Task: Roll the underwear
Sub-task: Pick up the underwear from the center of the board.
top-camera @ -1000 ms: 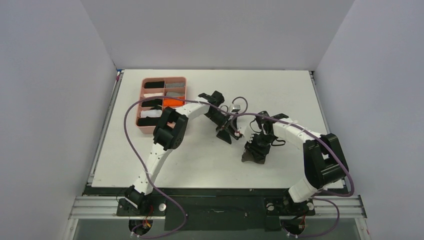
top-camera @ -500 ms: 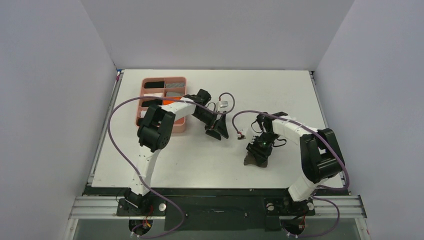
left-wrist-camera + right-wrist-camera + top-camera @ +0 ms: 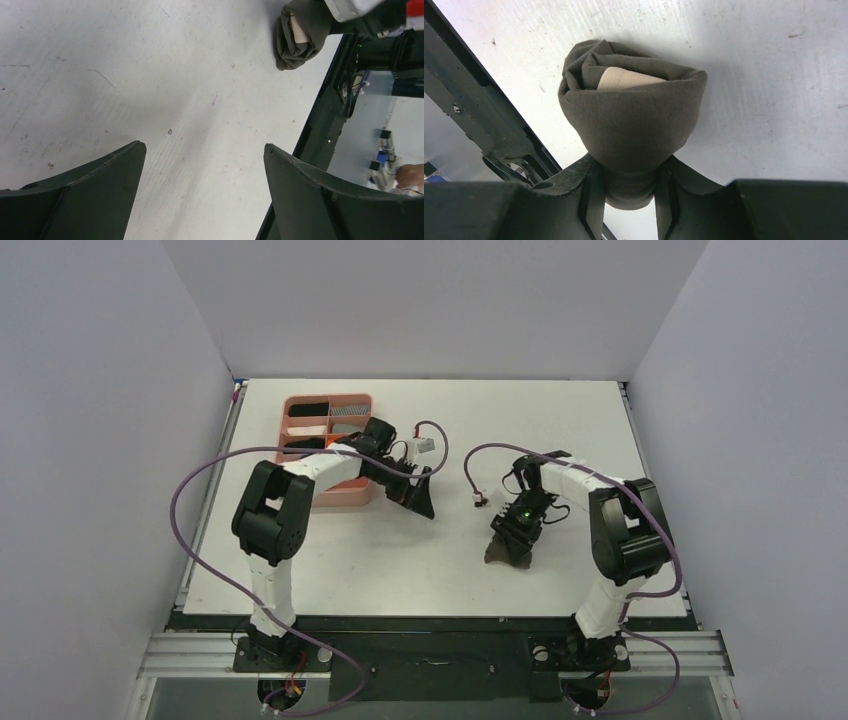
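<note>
The underwear (image 3: 631, 117) is a dark grey-brown roll with a strip of beige waistband showing at its top end. My right gripper (image 3: 626, 170) is shut on the roll's near end, a finger pressed into each side. In the top view the underwear (image 3: 503, 549) sits at the table's near right with my right gripper (image 3: 515, 525) on it. My left gripper (image 3: 418, 500) hangs open beside the pink tray, nothing between its fingers (image 3: 100, 185). The left wrist view shows the underwear (image 3: 297, 35) far off at the top right.
A pink tray (image 3: 305, 500) with small rolled cloths in its compartments stands at the back left, close behind my left arm. The table's black front rail (image 3: 325, 120) runs just past the roll. A purple cable (image 3: 470, 465) loops over the table between the arms.
My left arm has swung left and back toward the pink tray, its gripper still open. My right gripper has kept its hold on the roll, which has barely moved.
</note>
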{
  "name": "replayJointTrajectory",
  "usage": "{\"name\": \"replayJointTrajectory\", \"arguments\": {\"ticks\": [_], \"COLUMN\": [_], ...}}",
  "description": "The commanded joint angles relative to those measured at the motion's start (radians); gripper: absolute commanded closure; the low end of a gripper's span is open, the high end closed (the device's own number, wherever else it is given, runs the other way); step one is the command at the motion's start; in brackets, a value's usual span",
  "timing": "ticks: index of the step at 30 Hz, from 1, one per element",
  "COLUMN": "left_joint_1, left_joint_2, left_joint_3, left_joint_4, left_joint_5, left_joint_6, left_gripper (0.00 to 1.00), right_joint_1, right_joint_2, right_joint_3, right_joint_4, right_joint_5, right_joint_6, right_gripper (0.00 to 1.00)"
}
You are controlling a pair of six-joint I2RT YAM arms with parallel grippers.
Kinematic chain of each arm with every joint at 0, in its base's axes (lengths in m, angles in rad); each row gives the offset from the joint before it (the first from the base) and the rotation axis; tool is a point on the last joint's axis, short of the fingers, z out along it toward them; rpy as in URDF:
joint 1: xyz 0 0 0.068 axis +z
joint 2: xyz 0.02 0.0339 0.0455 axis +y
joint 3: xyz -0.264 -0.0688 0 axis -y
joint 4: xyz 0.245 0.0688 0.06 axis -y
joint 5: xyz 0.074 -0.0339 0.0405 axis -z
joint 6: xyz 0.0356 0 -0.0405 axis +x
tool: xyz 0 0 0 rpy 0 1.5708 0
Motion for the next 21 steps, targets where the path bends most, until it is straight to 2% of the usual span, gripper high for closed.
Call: {"name": "replayJointTrajectory", "arguments": {"ticks": [1, 5, 13, 21], "left_joint_1": [-0.011, -0.058, -0.221, -0.258], "left_joint_2": [-0.123, -0.182, -0.273, -0.278], "left_joint_3": [-0.068, -0.118, -0.170, -0.148], "left_joint_4": [0.118, 0.172, 0.286, 0.321], "left_joint_5": [-0.045, -0.081, -0.272, -0.360], "left_joint_6": [0.090, 0.114, 0.133, 0.050], "left_gripper": [0.14, 0.14, 0.14, 0.14], "right_joint_1": [-0.017, -0.051, -0.084, -0.124], "right_joint_2": [0.031, 0.073, 0.138, 0.176], "right_joint_3": [0.044, 0.090, 0.179, 0.247], "right_joint_4": [0.023, -0.022, -0.117, -0.202], "right_joint_5": [-0.051, -0.112, -0.237, -0.361], "right_joint_6": [-0.007, -0.021, -0.054, -0.082], "right_gripper": [1.00, 1.00, 1.00, 1.00]}}
